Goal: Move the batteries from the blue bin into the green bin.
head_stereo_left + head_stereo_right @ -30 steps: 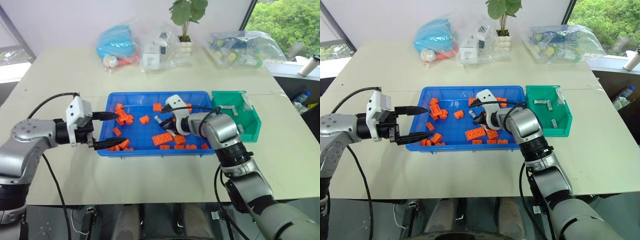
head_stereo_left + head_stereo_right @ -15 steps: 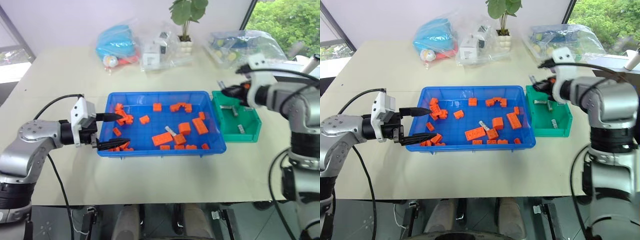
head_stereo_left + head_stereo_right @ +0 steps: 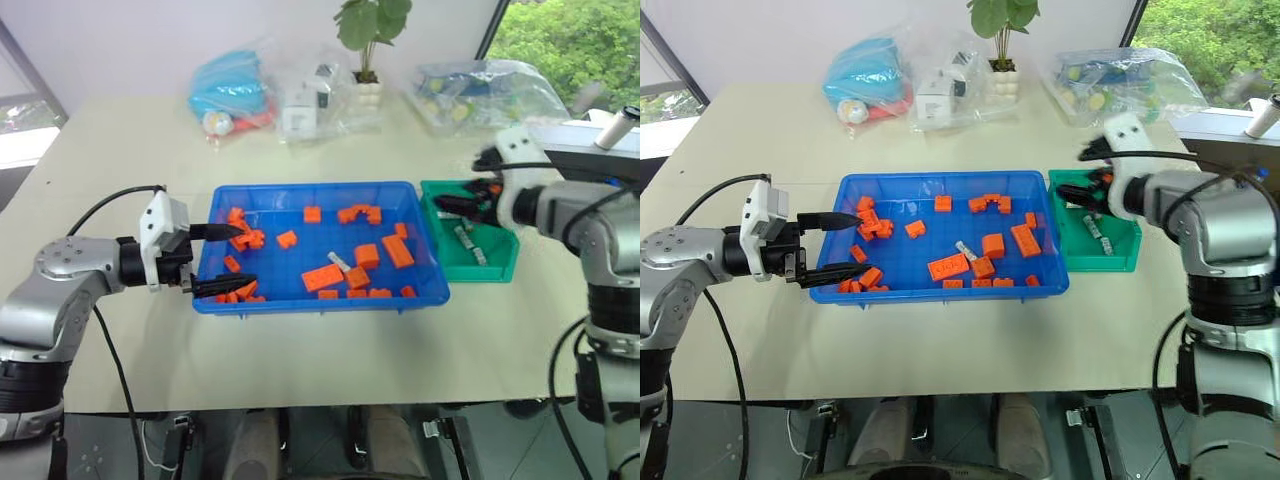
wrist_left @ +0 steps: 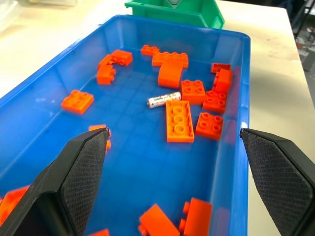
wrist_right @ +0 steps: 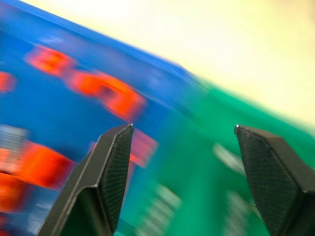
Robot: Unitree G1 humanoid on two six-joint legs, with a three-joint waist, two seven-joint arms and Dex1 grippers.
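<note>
- the right gripper (image 3: pixel 1077 192) hangs over the green bin (image 3: pixel 1118 258) with its fingers spread wide and nothing between them; a second ago it was shut down inside the blue bin (image 3: pixel 940 292), among the orange blocks (image 3: pixel 987 245).
- that reads as a drop just made: the carried battery has left the jaws, and the batteries in the green bin (image 3: pixel 466 236) lie on its floor below the fingers.
- the left gripper (image 3: pixel 218 258) has not moved; it sits at the blue bin's left end, jaws apart and empty, one finger above the rim, one by the front corner.
- nearer the middle of the blue bin, one battery (image 4: pixel 163 100) lies flat, touching the end of a long orange block.
- so the job is judged unfinished: at least that one is left to fetch, and the blocks crowding it may hinder a clean pinch.
- beyond the bins, the plastic bags (image 3: pixel 930 85) and a potted plant (image 3: pixel 1004 40) stand close together at the table's far edge.
</note>
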